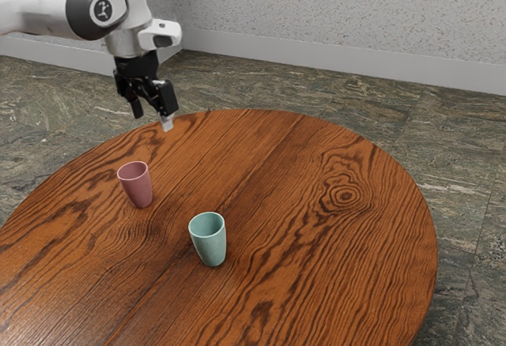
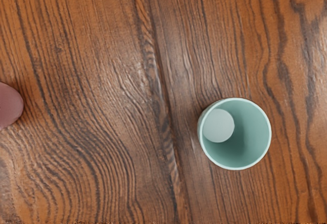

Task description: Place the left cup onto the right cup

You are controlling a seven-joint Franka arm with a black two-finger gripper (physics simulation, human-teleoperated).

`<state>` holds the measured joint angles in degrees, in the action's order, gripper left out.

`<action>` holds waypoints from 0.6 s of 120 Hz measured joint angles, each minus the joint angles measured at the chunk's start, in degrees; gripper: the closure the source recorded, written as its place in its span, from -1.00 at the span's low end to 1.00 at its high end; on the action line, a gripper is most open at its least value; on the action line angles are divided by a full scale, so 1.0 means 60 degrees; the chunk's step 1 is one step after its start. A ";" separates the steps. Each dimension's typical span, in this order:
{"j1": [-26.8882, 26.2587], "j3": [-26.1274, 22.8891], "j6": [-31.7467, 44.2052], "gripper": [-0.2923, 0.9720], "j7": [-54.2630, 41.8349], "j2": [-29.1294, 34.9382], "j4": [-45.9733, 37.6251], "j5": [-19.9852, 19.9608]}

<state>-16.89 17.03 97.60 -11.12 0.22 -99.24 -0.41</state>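
Note:
A pink cup point(image 1: 135, 183) stands upright on the round wooden table point(image 1: 332, 220), toward the exterior view's left. To its right and nearer the front stands a teal cup point(image 1: 208, 238), also upright. My gripper point(image 1: 152, 115) hangs in the air above the table's far left rim, well above and behind the pink cup. It is open with nothing between its fingers. From the wrist camera I look straight down into the teal cup point(image 2: 234, 133), and a sliver of the pink cup point(image 2: 9, 105) shows at the picture's edge.
The wooden tabletop point(image 2: 102, 55) carries only the two cups. Around the table lies a dark stone floor point(image 1: 443, 117), with a pale wall point(image 1: 356, 6) behind.

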 joint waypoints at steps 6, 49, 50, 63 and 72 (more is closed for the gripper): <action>-0.0154 0.0210 0.0090 -0.54 0.0014 -0.0009 -0.0164 0.0021; -0.0199 0.1202 0.0877 -0.54 -0.0222 -0.0475 -0.0573 -0.0037; -0.0155 0.1221 0.0895 -0.54 -0.0235 -0.0491 -0.0573 -0.0040; 0.0651 0.1382 0.1092 -0.54 -0.0397 -0.0712 -0.0563 -0.0102; 0.1058 0.1416 0.1192 -0.54 -0.0514 -0.0865 -0.0543 -0.0143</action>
<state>-10.54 25.52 104.75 -14.20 -4.97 -102.50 -1.27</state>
